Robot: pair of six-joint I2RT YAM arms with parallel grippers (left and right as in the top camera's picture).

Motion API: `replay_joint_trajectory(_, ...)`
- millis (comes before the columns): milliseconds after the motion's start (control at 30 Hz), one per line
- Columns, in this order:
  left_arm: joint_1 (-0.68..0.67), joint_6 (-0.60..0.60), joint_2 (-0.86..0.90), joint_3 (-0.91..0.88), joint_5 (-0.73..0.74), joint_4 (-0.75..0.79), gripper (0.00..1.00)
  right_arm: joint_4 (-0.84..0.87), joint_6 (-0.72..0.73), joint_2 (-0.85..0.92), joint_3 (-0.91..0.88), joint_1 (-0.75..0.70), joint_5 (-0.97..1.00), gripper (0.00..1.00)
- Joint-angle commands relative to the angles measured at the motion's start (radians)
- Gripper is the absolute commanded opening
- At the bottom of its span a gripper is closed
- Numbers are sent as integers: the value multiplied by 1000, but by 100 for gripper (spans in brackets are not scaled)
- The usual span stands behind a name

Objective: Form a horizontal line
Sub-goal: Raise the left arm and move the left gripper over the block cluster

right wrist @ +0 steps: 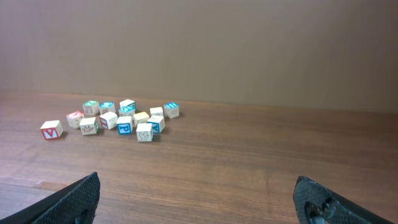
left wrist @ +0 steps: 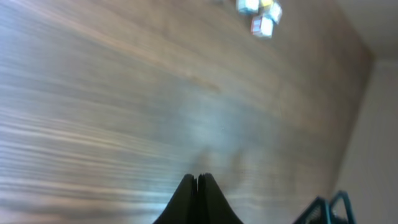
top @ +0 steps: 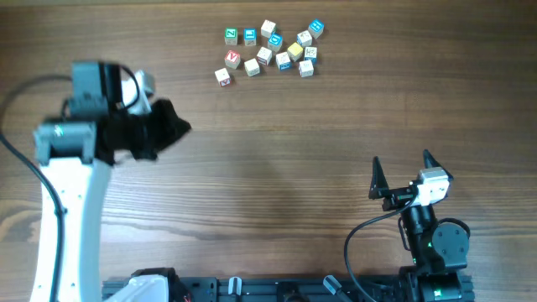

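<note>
Locating cubes: small lettered cubes (top: 270, 49) lie in a loose cluster on the table (top: 277, 184). Several touch and none are in a row. I take this cluster as my reference below.
Left gripper (top: 172, 126): hangs left of the cluster on the arm-base side, well apart from it. Its jaws are clenched on nothing, tips meeting in the wrist view. I judge they are shut for travel, or to nudge cubes as a pusher.
Right gripper (top: 401, 161): sits right of the cluster on the arm-base side, farther off than the left. Its jaws are released wide and empty. Its camera sees the cluster off to the left, so I judge it stands back to leave the approach clear.
Lettering: the red-marked cube (top: 232, 59) at the cluster's left edge looks like a V, though I'm not certain. The blue-faced cube (right wrist: 124, 128) on the base side may read P. The rest are too small to read, and I see no brands.
Task status: line not yet begun, by my judgement.
</note>
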Motion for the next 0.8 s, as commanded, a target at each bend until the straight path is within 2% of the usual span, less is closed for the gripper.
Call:
replay_joint_trajectory(0,3,25,143,297,-156,-108,4,2,-11,-4,-1,-5,-5,100)
replay_joint_trajectory(167,-26,48,364,644,-286,-278,4,2,-11,-4,-1,-5,-5,100)
replay_joint_trajectory(267,-65,48,507,800,-347,-311,4,2,-11,-4,-1,-5,-5,100)
replay_joint_trajectory(433,-140,47,654,819,-378,-219,4,2,-11,-4,-1,-5,-5,100)
replay_joint_trajectory(633,-220,47,796,819,-380,19,4,2,-11,-4,-1,-5,-5,100)
replay_joint_trajectory(767,-260,47,864,818,-461,95,4,2,-11,-4,-1,-5,-5,100)
